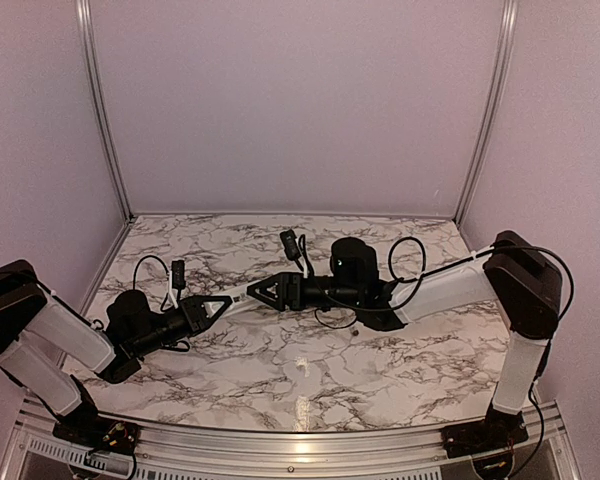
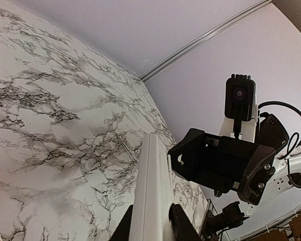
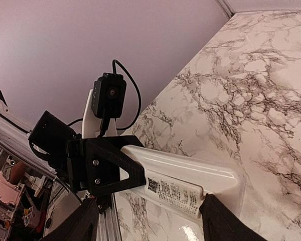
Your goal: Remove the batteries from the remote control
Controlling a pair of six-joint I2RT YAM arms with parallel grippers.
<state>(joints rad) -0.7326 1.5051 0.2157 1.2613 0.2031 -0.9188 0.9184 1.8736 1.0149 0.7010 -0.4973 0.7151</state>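
The remote control point(image 1: 242, 294) hangs above the marble worktop point(image 1: 380, 385). One end is clamped in the left pincer point(image 1: 218, 304), while the right pincer point(image 1: 272, 291) stands open around the other end. It looks like light, stiff, slick plastic, so I'd grip its long edges. What seems to be one of the batteries point(image 3: 173, 193), labelled, lies in its recess. The back wall point(image 1: 280, 100) is well away.

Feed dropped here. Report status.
Left gripper shut on remote control. Right gripper around its other end, grip unclear. One battery apparently visible. Nothing in the way.
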